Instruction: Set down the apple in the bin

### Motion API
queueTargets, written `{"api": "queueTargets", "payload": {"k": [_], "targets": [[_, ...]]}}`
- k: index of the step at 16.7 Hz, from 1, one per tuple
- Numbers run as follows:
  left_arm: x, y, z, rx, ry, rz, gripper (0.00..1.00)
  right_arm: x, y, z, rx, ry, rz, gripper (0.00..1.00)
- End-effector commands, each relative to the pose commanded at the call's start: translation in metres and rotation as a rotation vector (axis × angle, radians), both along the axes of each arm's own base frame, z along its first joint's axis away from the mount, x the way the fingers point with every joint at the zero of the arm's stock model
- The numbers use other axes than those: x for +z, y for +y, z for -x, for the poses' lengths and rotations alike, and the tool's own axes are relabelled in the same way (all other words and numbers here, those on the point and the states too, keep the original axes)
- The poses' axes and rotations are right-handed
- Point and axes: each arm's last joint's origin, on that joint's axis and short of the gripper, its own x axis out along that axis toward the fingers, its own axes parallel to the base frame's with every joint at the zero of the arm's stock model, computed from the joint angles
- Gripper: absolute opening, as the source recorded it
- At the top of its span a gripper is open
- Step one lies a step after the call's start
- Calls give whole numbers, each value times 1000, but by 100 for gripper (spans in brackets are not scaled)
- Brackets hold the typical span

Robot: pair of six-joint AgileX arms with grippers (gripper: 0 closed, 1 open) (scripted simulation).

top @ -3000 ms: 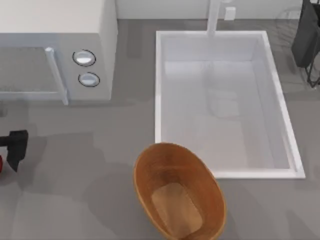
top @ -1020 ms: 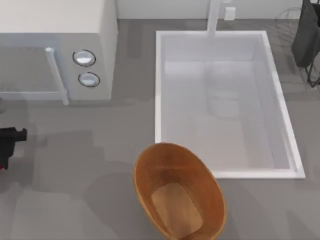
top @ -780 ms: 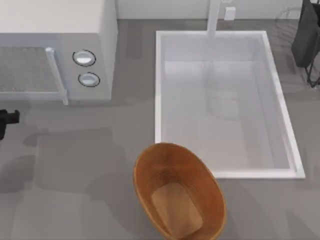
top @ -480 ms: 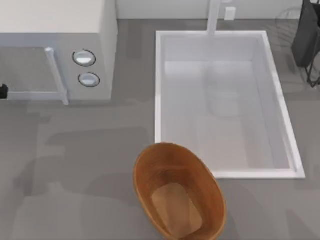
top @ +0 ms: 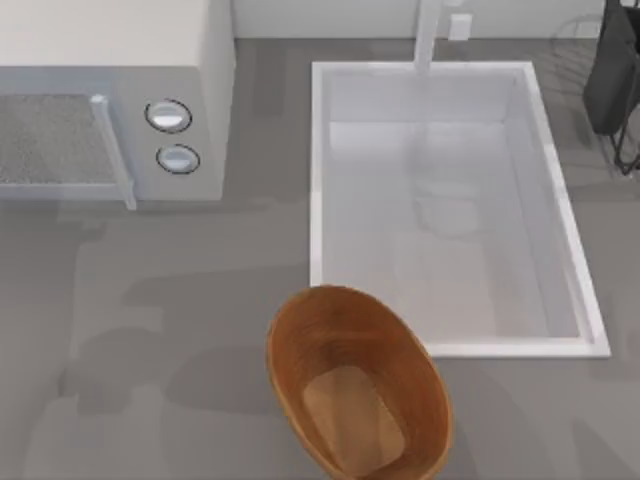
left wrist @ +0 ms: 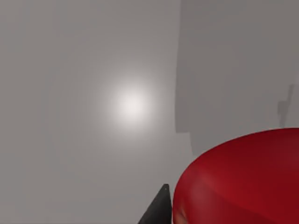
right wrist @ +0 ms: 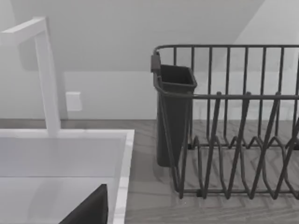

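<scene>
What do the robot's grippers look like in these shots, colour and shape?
Little of them shows. In the left wrist view, the left gripper's finger is a dark grey, pointed wedge, matte and unmarked. In the right wrist view, the right gripper's finger is a black slanted slab with a straight edge. No cables or markings are visible.

A rendered kitchen — worktop, sink and appliances.

A grey worktop (top: 200, 290) carries a white sink basin (top: 450, 90) with a tap (top: 430, 35), a white microwave (top: 110, 100) with two round knobs, and — beside the sink — a black wire dish rack (right wrist: 233, 140) with a cutlery cup (right wrist: 173, 116).
</scene>
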Motion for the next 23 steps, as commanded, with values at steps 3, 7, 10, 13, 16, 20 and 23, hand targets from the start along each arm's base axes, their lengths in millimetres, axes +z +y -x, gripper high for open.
{"api": "queueTargets", "payload": {"k": [3, 7, 10, 13, 16, 20, 23], "targets": [[-2, 1, 0, 2, 4, 0, 0, 0, 0, 0, 0, 0, 0, 100], [-1, -14, -9, 53, 19, -8, 0, 0, 0, 0, 0, 0, 0, 100], [0, -42, -21, 144, 33, -35, 0, 0, 0, 0, 0, 0, 0, 100], [3, -86, -32, 291, 33, -88, 0, 0, 0, 0, 0, 0, 0, 100], [6, -141, -35, 489, 3, -155, 0, 0, 0, 0, 0, 0, 0, 100], [8, -223, -21, 799, -86, -230, 0, 0, 0, 0, 0, 0, 0, 100], [7, -281, 3, 1030, -171, -256, 0, 0, 0, 0, 0, 0, 0, 100]]}}
